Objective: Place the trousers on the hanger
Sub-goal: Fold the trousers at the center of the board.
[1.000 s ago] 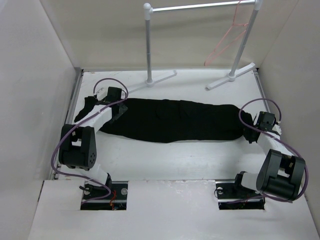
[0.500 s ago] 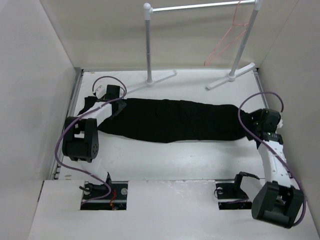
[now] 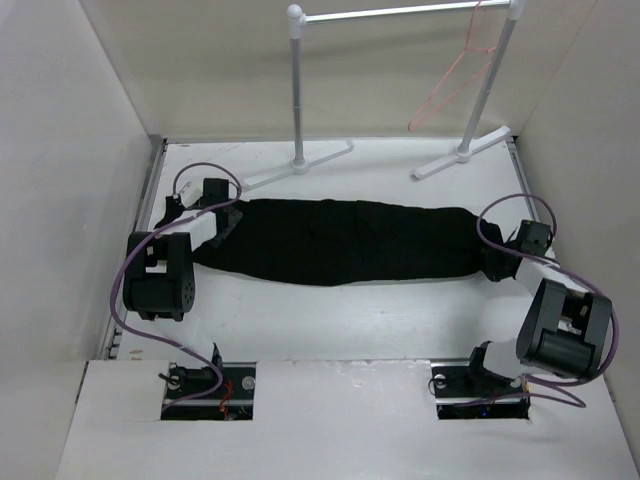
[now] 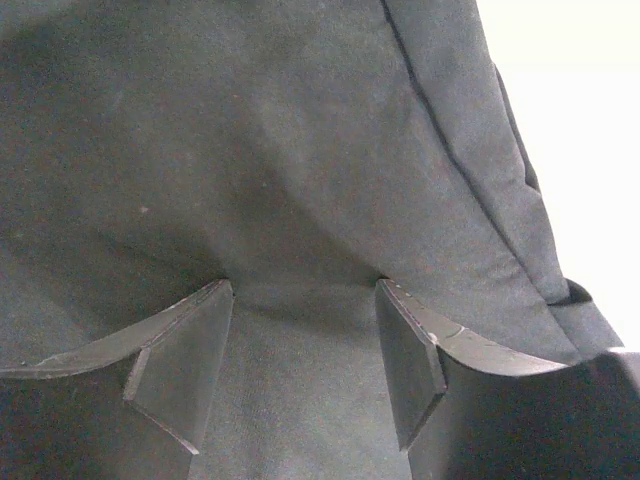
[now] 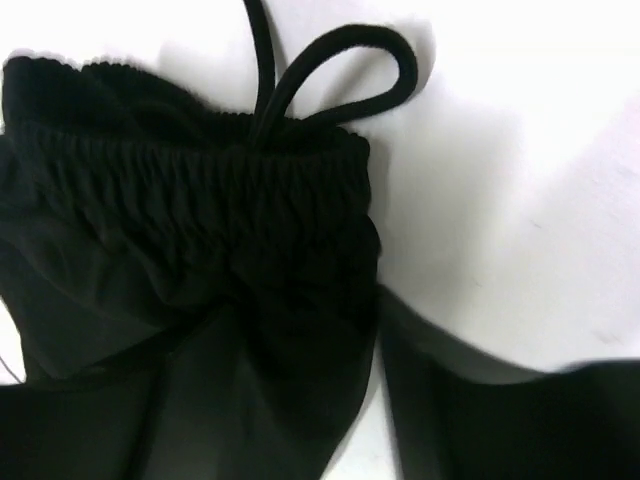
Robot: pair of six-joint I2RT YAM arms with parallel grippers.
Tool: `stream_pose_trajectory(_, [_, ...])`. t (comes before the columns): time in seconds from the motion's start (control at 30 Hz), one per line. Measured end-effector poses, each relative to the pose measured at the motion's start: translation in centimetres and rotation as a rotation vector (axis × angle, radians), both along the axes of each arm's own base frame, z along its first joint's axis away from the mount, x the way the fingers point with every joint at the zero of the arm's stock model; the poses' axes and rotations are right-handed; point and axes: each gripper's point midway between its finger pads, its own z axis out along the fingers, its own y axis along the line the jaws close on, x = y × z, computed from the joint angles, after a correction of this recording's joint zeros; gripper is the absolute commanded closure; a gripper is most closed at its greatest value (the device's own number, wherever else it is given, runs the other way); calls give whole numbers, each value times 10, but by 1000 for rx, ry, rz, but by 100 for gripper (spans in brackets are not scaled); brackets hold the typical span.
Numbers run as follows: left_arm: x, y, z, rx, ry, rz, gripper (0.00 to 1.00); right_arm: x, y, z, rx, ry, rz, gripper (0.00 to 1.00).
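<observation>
1. The large black soft-fabric trousers [image 3: 340, 243] lie flat and stretched sideways across the white worktop [image 3: 350, 310], from the left arm's end to the right arm's end.
2. The thin pink-red wire hanger [image 3: 452, 85] hangs from the right end of the white and metal clothes rail [image 3: 400, 13] at the back of the worktop. It is well apart from the trousers and carries nothing.
3. The left gripper [image 3: 222, 212] is down on the left end of the garment.
4. In the left wrist view, the left gripper [image 4: 305, 300] has its jaws apart. Both fingertips [image 4: 205, 310] press into smooth dark cloth, and creases run away from them. The cloth between the tips looks flat, with no fold pinched.
5. The right gripper [image 3: 497, 262] sits at the right end of the trousers, where the waist is.
6. In the right wrist view, the gathered elastic waistband [image 5: 200, 170] spans the upper left, and a black drawstring loop [image 5: 340, 60] lies on the white surface just beyond it.
7. The right gripper [image 5: 270, 350] also has its jaws apart, one on either side of bunched waist fabric. A strip of white shows between the cloth and the right-hand finger, so it is not clamped.
</observation>
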Motion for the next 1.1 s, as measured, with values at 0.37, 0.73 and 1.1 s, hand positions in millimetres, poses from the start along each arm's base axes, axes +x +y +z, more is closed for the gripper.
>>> stream_pose_trajectory(0.37, [-66, -4, -3, 5, 34, -1, 41, 10, -20, 41, -42, -57, -71, 96])
stream_pose_trajectory(0.73, [-131, -119, 11, -17, 113, -293, 41, 3, -56, 214, -326, -383, -172, 96])
stream_pose_trajectory(1.1, [-120, -27, 145, -72, -219, -36, 38, 18, 74, 314, -360, -596, 248, 95])
